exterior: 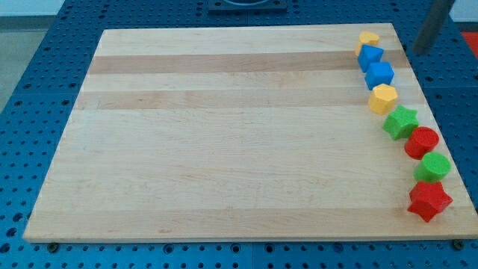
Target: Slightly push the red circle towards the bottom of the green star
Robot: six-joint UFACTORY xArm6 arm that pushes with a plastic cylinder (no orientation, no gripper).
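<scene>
The wooden board fills most of the view and rests on a blue perforated table. Eight blocks run in a line down the board's right edge. From top to bottom: a yellow block, shape unclear; two blue blocks; a yellow hexagon; the green star; the red circle; a green circle; a red star.

The red circle touches the green star's lower right side. My tip stands at the view's top right, off the board edge, well apart from both. The rod has no fingers, so nothing is grasped.

The approach step is in hand. The next move probably requires placing my tip at the red circle's right side, then a short push leftward.
</scene>
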